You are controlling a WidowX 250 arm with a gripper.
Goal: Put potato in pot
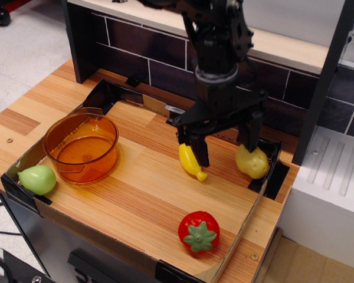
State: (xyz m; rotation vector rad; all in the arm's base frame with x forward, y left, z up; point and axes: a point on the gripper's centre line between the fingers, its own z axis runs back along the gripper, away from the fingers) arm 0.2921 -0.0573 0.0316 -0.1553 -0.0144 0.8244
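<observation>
- We find the task at an early stage: the potato lies on the table at the far right corner of the low-walled work area, not lifted and not in the pot.
- The pot stands at the left side of the work area, well apart from the potato, and we see nothing inside it.
- The hand hangs open above the gap between the banana and the potato. Its two fingers are spread wide: one stands in front of the banana, the other at the upper left edge of the potato.
- We judge that nothing is gripped. Remaining steps: centre the hand on the potato, close on it, lift, carry it left across the table, and release it over the pot.
- We cannot tell whether the finger beside the potato touches it or only overlaps it from this angle.
- The other finger hides the upper part of the banana; contact there is equally unclear.
- The height of the fingertips above the table is hard to judge from a single view.
- The upper arm is cut off at the top edge.
- The pear and the strawberry lie clear of the hand.
</observation>
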